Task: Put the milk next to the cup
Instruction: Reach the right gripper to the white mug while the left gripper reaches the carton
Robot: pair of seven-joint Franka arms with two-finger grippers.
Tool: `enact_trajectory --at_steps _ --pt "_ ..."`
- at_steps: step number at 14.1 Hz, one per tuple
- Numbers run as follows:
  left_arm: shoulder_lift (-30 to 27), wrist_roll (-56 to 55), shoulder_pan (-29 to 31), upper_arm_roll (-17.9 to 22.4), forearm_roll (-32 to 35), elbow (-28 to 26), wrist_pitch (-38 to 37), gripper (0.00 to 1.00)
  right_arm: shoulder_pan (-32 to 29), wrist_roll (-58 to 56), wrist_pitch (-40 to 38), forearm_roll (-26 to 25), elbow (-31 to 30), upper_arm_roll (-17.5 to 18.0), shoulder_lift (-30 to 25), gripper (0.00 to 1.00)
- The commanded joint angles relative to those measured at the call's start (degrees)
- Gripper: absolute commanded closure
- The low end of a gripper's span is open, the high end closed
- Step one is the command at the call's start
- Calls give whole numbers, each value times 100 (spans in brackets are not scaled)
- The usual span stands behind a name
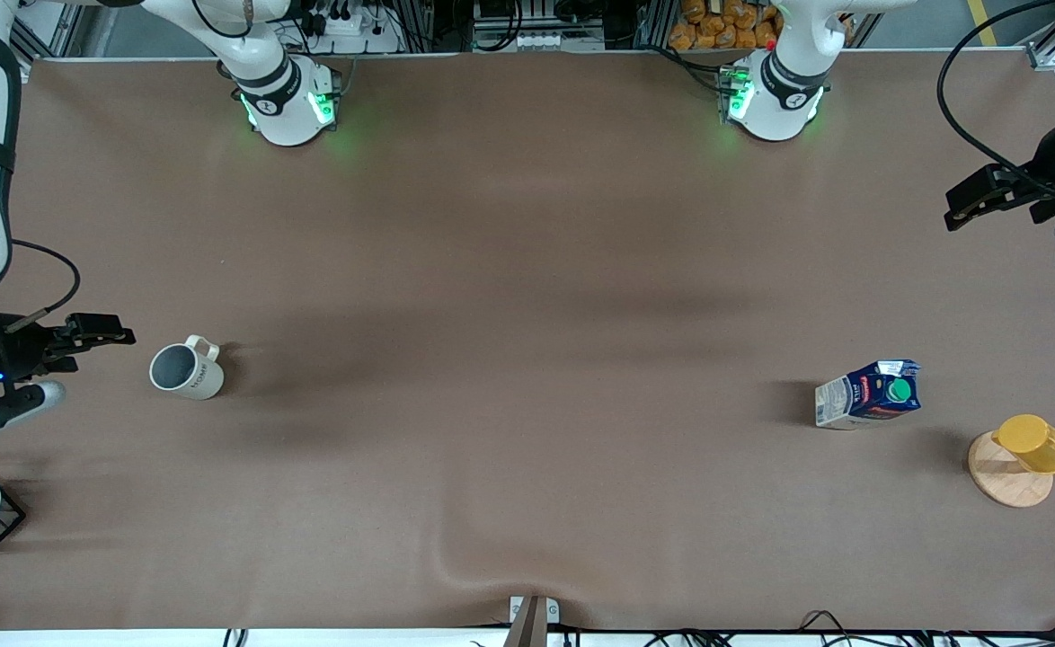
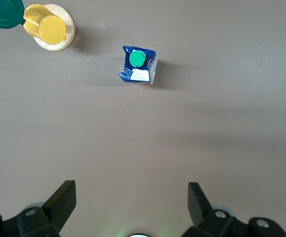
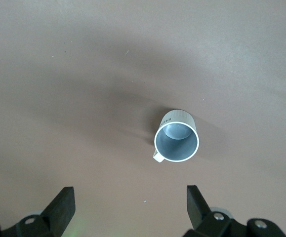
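Nearest the camera among the loose items: yellow cup (image 1: pixel 1034 443), hanging on a round-based wooden mug stand close to the table edge at the left arm's end. It is not a task object.

Milk (image 1: pixel 869 394) stands upright just beside it, a little farther from the camera, green cap up, nothing touching it. Cup (image 1: pixel 188 370) sits upright near the table edge at the right arm's end, open mouth up, handle turned away from the camera. Milk and cup are well apart, a little over half the table length, so no part of the placement is done yet.

Left gripper (image 1: pixel 986 195) hangs high over the table edge at its own end, fingers (image 2: pixel 63 198) spread wide, empty. Its wrist view looks down on the milk, but it is not lined up for the pick.

Right gripper (image 1: pixel 96 332) hangs over the table just beside the cup, fingers (image 3: pixel 63 202) also wide, empty. Judged to be waiting.

Risk: the tall, narrow carton may tip if gripped off-centre.
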Motion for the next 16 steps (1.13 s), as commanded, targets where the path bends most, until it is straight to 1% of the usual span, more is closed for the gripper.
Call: enact_trajectory --at_steps 1,3,5,8,9,11,13,14,16 --pt "-50 88 -27 18 -121 -34 -3 0 7 97 -94 72 -10 6 -62 0" --pt "82 79 -45 18 -121 124 -3 0 7 133 -103 72 -10 6 -62 0" --pt "222 88 -71 18 -104 151 -3 0 7 141 -111 72 -10 6 -62 0" --pt "425 141 -1 18 -139 142 32 0 148 676 -155 63 -18 -11 -150 0" --pt "512 140 8 18 -130 142 145 0 191 852 -155 63 -36 -11 -176 0" --pt "819 149 26 45 -121 142 627 0 244 1230 -147 37 -62 -20 -211 0" --pt "1066 149 96 54 -130 133 971 0 262 1249 -94 -42 -115 -38 -211 0" --pt "1180 141 105 54 -130 133 1051 0 245 1240 28 -138 -193 -38 -203 0" --pt "1400 140 113 62 -87 133 1209 0 227 1249 528 -279 -561 -55 -229 0"
